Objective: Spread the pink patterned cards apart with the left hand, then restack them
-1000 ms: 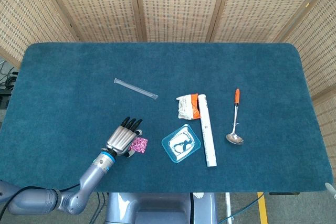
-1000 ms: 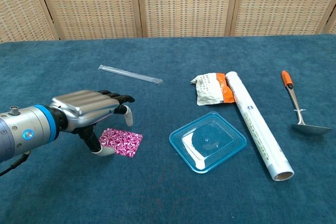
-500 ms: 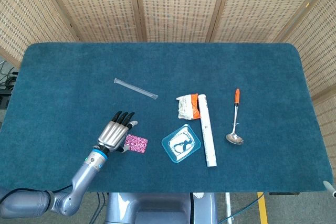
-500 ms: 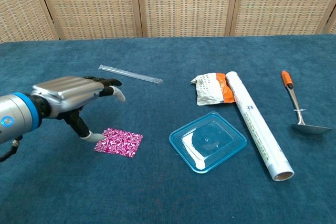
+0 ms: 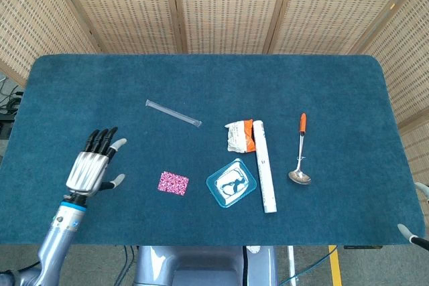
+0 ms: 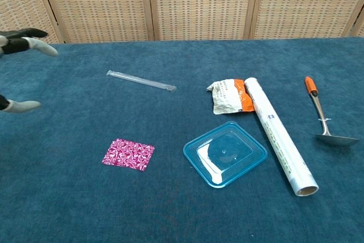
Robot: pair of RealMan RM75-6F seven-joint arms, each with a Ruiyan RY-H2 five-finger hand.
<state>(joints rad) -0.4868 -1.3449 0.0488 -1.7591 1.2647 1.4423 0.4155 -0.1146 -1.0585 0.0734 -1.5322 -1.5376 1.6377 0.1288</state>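
Note:
The pink patterned cards lie flat on the blue table cloth as one neat pile, left of a blue lid. My left hand hovers well to the left of the cards, fingers spread and holding nothing. In the chest view only its fingertips show at the left edge. A sliver of my right hand peeks in at the bottom right corner of the head view, too little to read its pose.
A clear blue lid, a white tube, an orange-and-white packet, a metal spoon with an orange handle and a clear straw wrapper lie on the table.
My left hand has let go of the cards and pulled away to the left, opening its fingers. The cards stay where they were, in one pile.

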